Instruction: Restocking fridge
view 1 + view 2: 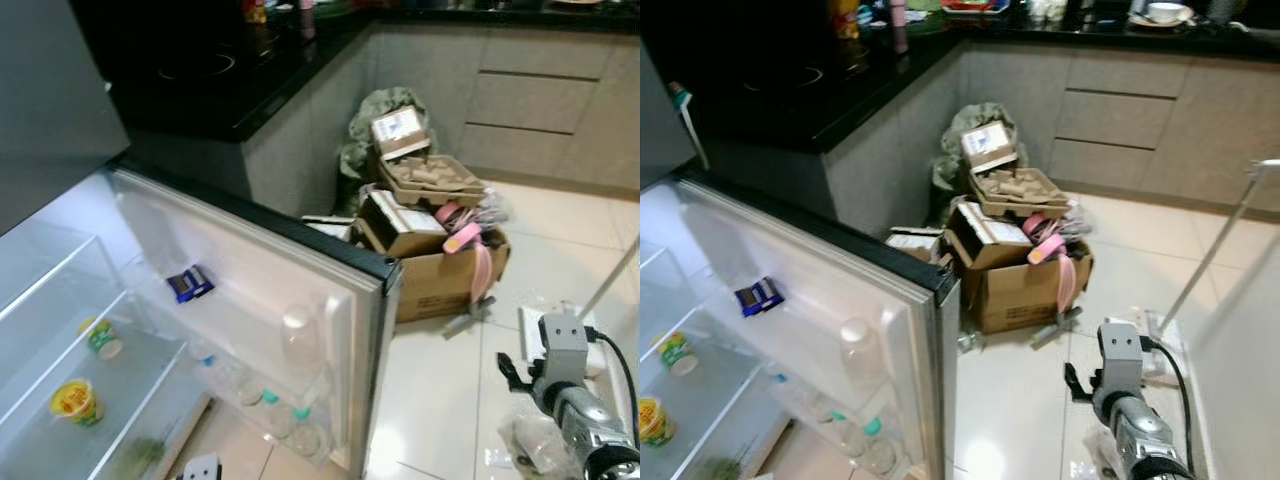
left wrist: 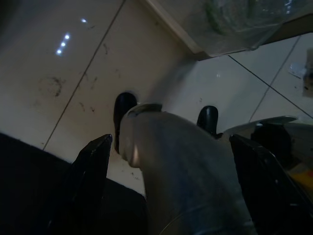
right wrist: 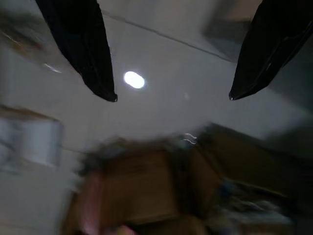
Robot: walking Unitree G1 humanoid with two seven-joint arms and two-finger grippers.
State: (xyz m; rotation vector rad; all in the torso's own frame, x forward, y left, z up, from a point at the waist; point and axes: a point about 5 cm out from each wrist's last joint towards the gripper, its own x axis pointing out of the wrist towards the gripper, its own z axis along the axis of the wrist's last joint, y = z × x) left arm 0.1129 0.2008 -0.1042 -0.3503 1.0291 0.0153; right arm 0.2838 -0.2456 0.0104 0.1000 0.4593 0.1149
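R wrist cam blurred; I see R gripper (image 3: 171, 95) spread wide, empty, above floor beside box (image 3: 142, 186); fridge (image 1: 330, 290) well apart.

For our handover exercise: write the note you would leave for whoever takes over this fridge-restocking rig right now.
Left tool: open, holding nothing, hanging low over the floor tiles.
Right tool: open, holding nothing, pointed towards the cardboard box on the floor.
Fridge door stands open. Door rack holds clear bottles and a small blue packet. Two yellow-lidded cups sit on the shelves.
Done: door opened; some items are inside.
Left: nothing is in hand, so pick the next item. The box is heaped with cartons and egg trays; I cannot tell which belong in the fridge.
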